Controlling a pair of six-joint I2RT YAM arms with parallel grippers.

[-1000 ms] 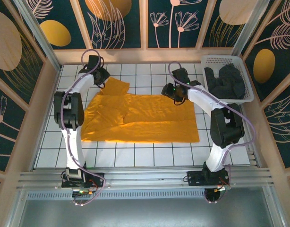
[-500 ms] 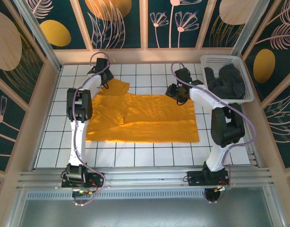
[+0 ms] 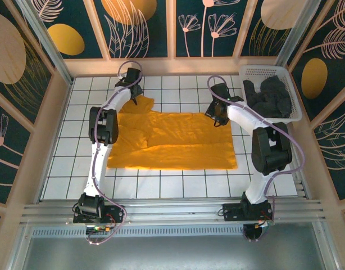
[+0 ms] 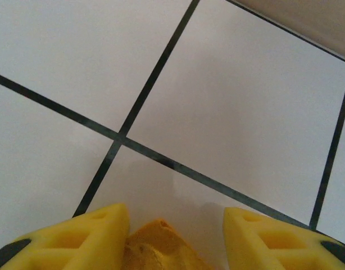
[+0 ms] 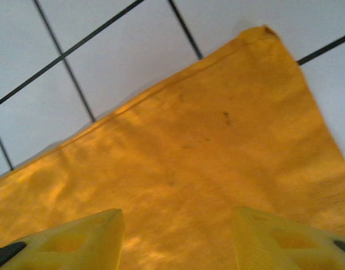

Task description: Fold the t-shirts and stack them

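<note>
Yellow shirt [image 3: 172,140] flat on table [image 3: 60,163], left gripper [image 4: 175,222] at its far sleeve — jaws apart, cloth tip between (not pinched), right gripper [image 5: 178,225] likewise spread over far-right corner, black shirts [image 3: 268,97] in basket [image 3: 266,70].

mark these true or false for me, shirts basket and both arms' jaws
1. The orange shirt lies spread out on the tiled table. True.
2. The basket is empty. False: dark shirts are piled in it.
3. The right jaws stand apart over a corner of the orange shirt. True.
4. The basket sits at the table's far left corner. False: it is at the far right corner.
5. The left jaws are pressed shut with nothing between them. False: they stand apart, with a bit of orange cloth showing between them.
</note>
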